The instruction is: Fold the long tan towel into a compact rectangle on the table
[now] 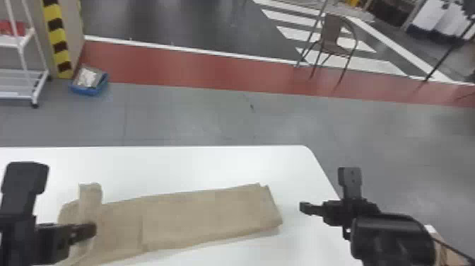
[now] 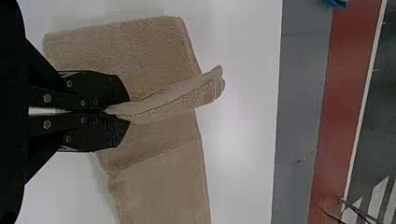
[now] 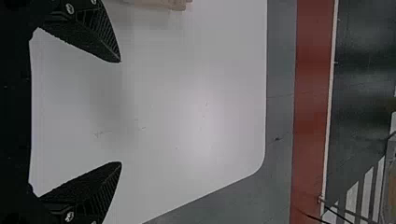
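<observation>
On one table, one towel — left tool pinching it, right tool spread.

No text, label, brand, number or sign can be read in the head view or in either of the two wrist views.

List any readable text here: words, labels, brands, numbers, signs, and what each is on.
None readable.
Towel: no print seen.
Table: tiny faint marks, too small to tell if they are print.
Pillar: yellow and black stripes, no legible lettering.
White floor stripes: no legible lettering.
Red item on rack: too small and blurred to read.
</observation>
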Robot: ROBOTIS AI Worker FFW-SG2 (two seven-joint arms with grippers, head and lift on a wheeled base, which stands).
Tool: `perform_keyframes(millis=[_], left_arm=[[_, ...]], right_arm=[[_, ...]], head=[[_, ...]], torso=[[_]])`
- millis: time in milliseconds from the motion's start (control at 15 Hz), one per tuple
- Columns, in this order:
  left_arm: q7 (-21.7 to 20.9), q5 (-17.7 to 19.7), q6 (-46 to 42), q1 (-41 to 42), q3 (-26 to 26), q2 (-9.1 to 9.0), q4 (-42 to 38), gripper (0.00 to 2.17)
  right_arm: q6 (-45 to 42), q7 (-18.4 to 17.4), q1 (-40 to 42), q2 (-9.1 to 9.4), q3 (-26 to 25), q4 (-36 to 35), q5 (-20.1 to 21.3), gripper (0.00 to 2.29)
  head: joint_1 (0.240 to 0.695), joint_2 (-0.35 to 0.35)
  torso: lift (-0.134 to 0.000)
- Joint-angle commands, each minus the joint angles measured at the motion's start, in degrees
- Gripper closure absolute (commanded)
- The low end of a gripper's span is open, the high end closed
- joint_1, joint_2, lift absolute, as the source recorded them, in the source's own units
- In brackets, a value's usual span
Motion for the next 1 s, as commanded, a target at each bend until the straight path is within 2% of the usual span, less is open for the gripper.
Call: perform_keyframes(millis=[0, 467, 600, 733, 933], left_arm=[[2.88, 2.29, -1.1, -1.37, -3.9, -0.15, 1.46, 1.97], [11.93, 6.07, -3.39, -5.76, -15.68, -0.15, 4.8, 1.97], [13.69, 6.07, -3.74, -6.82, -18.67, -0.15, 5.77, 1.97], [16.85, 5.72, -6.73, -8.31, -22.53, -0.15, 8.06, 1.97], [18.96, 5.46, -12.0, -10.07, -25.96, -0.15, 13.42, 1.97]], right_arm=[[-0.09, 0.0, 0.03, -0.09, -0.1, 0.09, -0.08, 0.1], [-0.44, 0.0, -0.41, -0.09, -0.1, 0.88, -0.08, 0.1], [-0.44, 0.0, -0.41, 0.09, -0.27, 0.88, -0.16, 0.1], [-0.62, 0.0, -0.33, 0.09, -0.45, 1.06, -0.52, 0.1], [-0.8, 0.0, -0.15, 0.09, -0.54, 1.23, -0.78, 0.1]], head=[[0.695, -0.35], [0.695, -0.35], [0.695, -0.35], [0.695, -0.35], [0.695, -0.35]], torso=[[0.0], [0.0], [0.0], [0.0], [0.0]])
